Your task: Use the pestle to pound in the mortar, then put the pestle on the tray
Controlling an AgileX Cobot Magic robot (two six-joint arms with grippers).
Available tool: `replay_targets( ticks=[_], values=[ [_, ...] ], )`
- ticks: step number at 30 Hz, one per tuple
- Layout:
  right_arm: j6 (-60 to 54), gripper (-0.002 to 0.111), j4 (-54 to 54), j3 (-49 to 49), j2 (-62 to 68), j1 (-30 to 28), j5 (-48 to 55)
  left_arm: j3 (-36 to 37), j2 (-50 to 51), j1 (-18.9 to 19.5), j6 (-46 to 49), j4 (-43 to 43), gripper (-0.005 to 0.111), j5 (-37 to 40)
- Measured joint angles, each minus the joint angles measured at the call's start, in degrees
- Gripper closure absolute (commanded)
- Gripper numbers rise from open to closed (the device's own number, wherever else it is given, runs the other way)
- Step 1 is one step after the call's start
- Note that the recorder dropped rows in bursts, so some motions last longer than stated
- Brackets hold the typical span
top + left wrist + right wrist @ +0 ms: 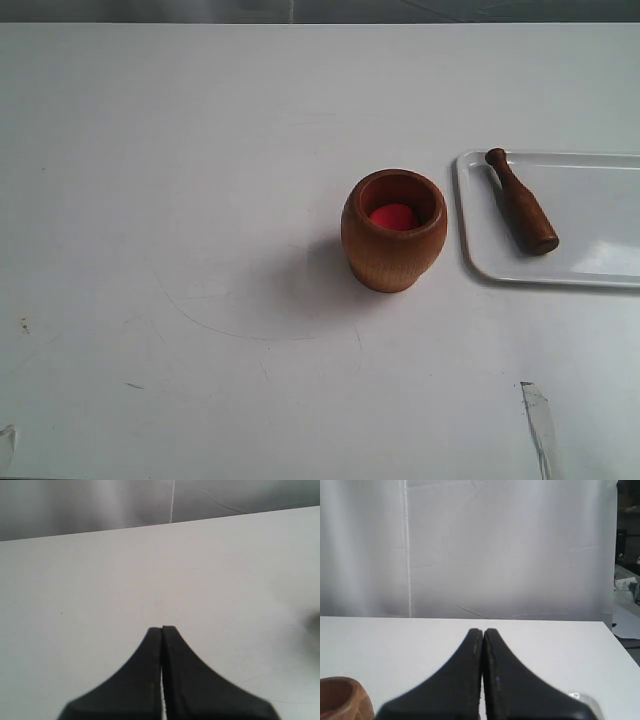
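The light brown wooden mortar (393, 230) stands upright near the middle of the white table, with a red ball (393, 216) inside it. The dark pestle (520, 202) lies on the white tray (580, 262) at the right edge, its knobbed handle pointing away from me. Neither arm shows in the exterior view. My left gripper (162, 628) is shut with nothing in it, over bare table. My right gripper (483, 630) is also shut and empty; the mortar's rim (342, 698) sits at the corner of the right wrist view.
A grey backdrop (495, 545) rises behind the table's far edge. Glints of clear tape (538, 425) lie near the front of the table. The tray runs off the exterior view on the right.
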Motion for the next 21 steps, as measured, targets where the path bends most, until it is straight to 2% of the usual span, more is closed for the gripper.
replay_targets(
  ticks=[11, 21],
  values=[
    [-4.92, 0.108, -3.07, 0.23, 0.00, 0.00, 6.12, 0.00, 0.00, 0.00, 0.00, 0.00, 0.107, 0.00],
    [0.15, 0.108, -3.11, 0.23, 0.00, -5.16, 7.33, 0.00, 0.00, 0.00, 0.00, 0.00, 0.107, 0.00]
  ],
)
